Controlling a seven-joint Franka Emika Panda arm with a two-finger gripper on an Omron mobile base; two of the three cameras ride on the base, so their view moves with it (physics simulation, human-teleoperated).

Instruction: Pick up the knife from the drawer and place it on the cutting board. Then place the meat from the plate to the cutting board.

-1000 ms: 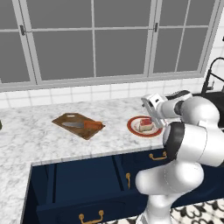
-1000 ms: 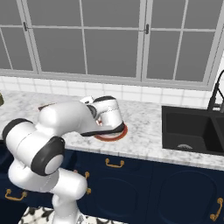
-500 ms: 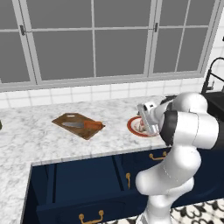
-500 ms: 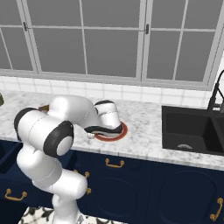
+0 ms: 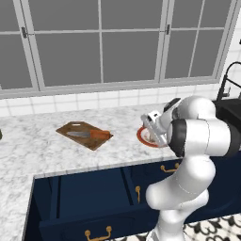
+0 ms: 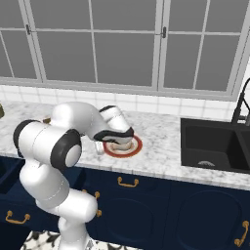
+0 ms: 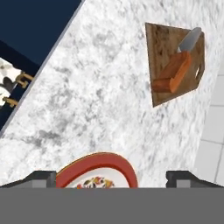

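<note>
The small knife with the orange handle and grey steel blade (image 5: 90, 134) lay flat on the dark brown rectangular wooden cutting board (image 5: 75, 128), blade toward 9 o'clock in the left base view. In the hand view the same knife (image 7: 176, 68) sat on the board (image 7: 162, 42) up at 1 o'clock, handle nearer the camera, blade tip reaching the board's far edge.

The wide navy-blue drawer (image 5: 70, 197) with the curved gold handle stood pulled out below the white marble counter (image 5: 37, 150), at 7 o'clock of the left base view.

The arm bent low over the small round plate with the red-orange rim and white centre (image 6: 135, 146), well apart from the board, at the board's 3 o'clock in the left base view. The gripper (image 7: 112, 179) hung just above the plate (image 7: 98, 168), its two dark fingertips (image 7: 37, 178) spread wide to either side of the rim, holding nothing.

The meat itself was hidden under the hand in the right base view; I could not make it out.
</note>
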